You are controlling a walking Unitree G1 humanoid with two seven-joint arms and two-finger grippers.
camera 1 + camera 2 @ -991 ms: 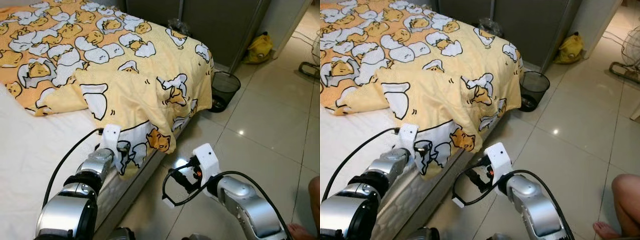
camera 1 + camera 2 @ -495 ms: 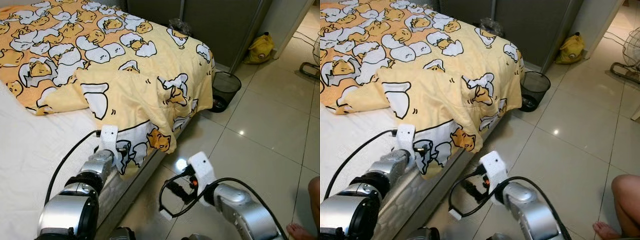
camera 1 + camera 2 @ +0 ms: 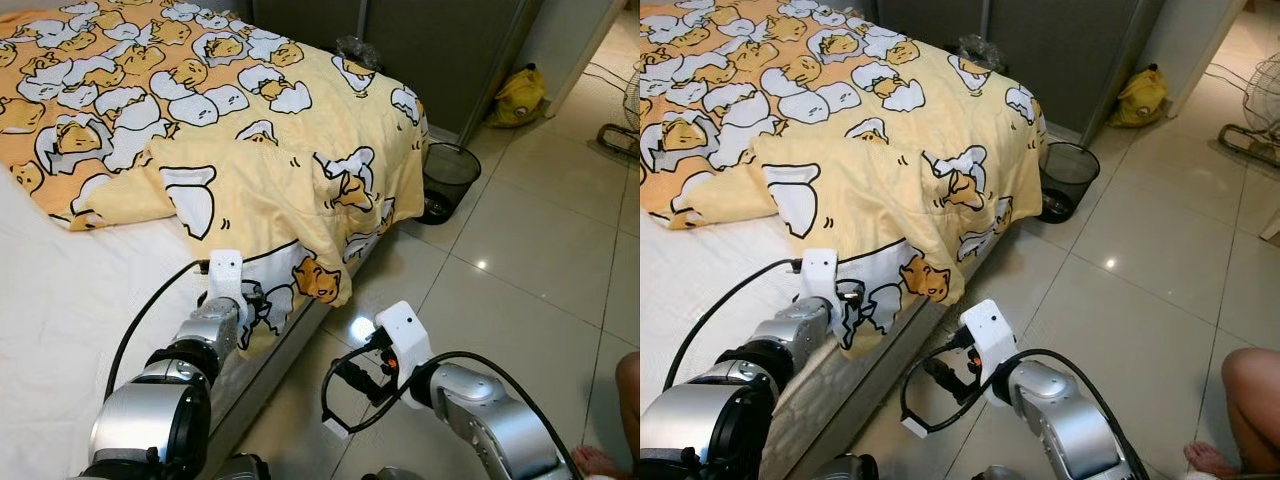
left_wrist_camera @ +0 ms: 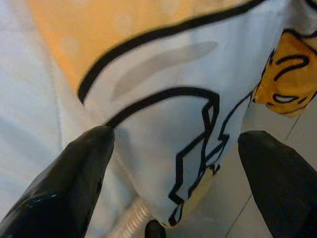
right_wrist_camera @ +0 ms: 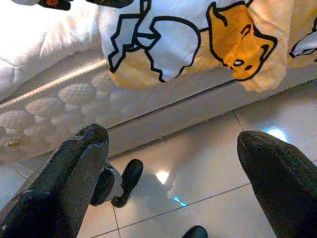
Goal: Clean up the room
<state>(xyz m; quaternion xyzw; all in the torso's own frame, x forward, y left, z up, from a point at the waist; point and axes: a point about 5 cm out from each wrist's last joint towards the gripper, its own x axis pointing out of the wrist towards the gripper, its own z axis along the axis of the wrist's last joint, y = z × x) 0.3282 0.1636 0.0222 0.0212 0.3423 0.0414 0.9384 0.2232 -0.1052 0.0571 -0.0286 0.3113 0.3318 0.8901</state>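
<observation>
The left gripper is at the near side of the bed, right up against the hanging corner of the blanket. Its fingers are spread wide with the white-and-black printed cloth lying between them, and they have not closed on it. The right gripper hangs lower, over the floor beside the mattress, with its jaws also wide apart and nothing between them.

The yellow cartoon-print blanket lies rumpled across the bed. One flap is folded back on itself, and a corner droops over the mattress edge towards the floor, leaving white sheet bare on the near side.

It looks light, soft and floppy, so it will sag and slide rather than hold any shape. The hanging corner or hem is probably the best place to pinch, taking a good fold of cloth so it does not slip free.

The mattress edge runs away from the robot, and there is open tiled floor to the right of it for stepping along. Further off, a black bin stands just beside the foot of the bed, and a yellow bag lies near the dark wardrobe. A person's foot is at the near right, so a wide swing that way could be risky
</observation>
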